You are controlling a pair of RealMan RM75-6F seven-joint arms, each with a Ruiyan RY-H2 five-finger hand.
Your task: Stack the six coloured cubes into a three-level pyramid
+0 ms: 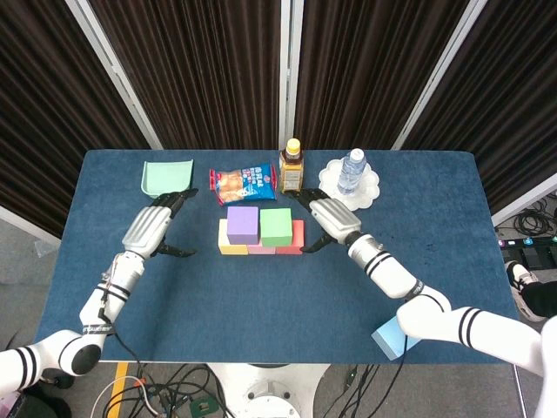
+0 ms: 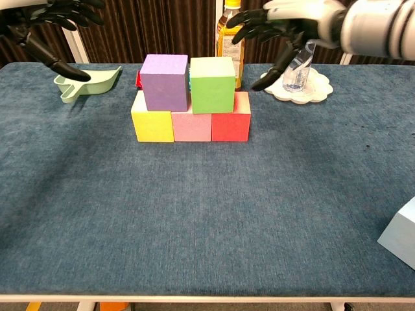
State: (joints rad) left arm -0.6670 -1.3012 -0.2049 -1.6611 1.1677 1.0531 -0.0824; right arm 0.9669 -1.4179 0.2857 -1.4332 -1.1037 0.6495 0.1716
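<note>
Coloured cubes: five built, one loose. Base row on the bench: yellow cube, pink cube, red cube, faces touching. Second level: purple cube and green cube, each bridging a seam below, likely for support. Pale blue cube lies well apart from the stack, at the near right bench edge; it looks meant for the top.

Left robot hand: left of the stack, fingers spread, empty. Right robot hand: right of the stack, fingers spread, empty.

Behind the stack: snack packet, bottle, water bottle on white plate, green tray.

Surface: blue cloth. Room: dark curtains.
</note>
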